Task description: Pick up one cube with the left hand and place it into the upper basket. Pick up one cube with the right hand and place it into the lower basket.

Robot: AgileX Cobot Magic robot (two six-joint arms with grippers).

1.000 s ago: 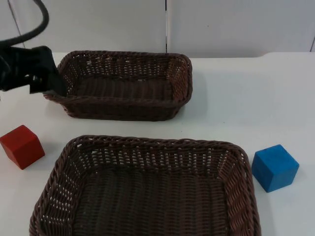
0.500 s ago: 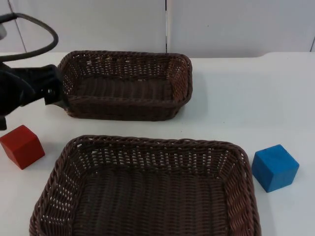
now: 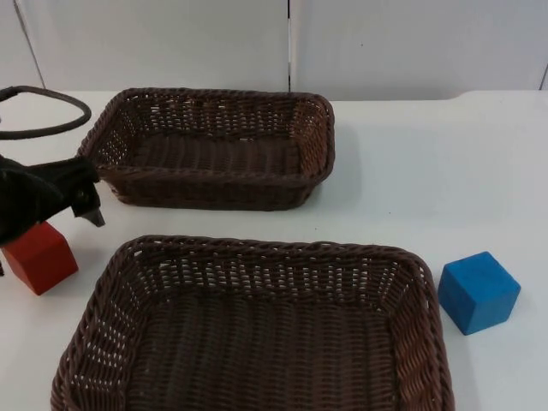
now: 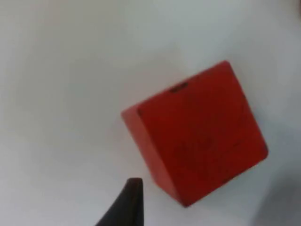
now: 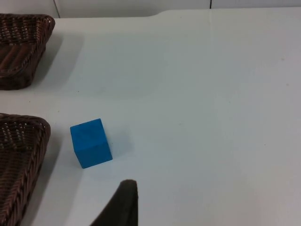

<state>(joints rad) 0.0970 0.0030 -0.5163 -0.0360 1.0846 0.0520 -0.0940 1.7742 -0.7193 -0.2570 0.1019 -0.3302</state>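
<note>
The left end effector (image 3: 86,208) hangs just above and slightly right of the red cube (image 3: 38,257), which sits on the desk (image 3: 411,171) left of the lower basket (image 3: 257,257); it is open. The cube has no long axis and sits skewed to the desk edge. The right arm waits, looking onto the blue cube (image 5: 91,142).

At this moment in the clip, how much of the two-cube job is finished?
Nothing is placed yet: the upper basket and the lower basket hold no cubes. In hand: the left gripper hangs just above the red cube, which sits on the table. Left: grasping and placing it in the upper basket, then the whole right-arm half; the blue cube sits untouched beside the lower basket.
</note>
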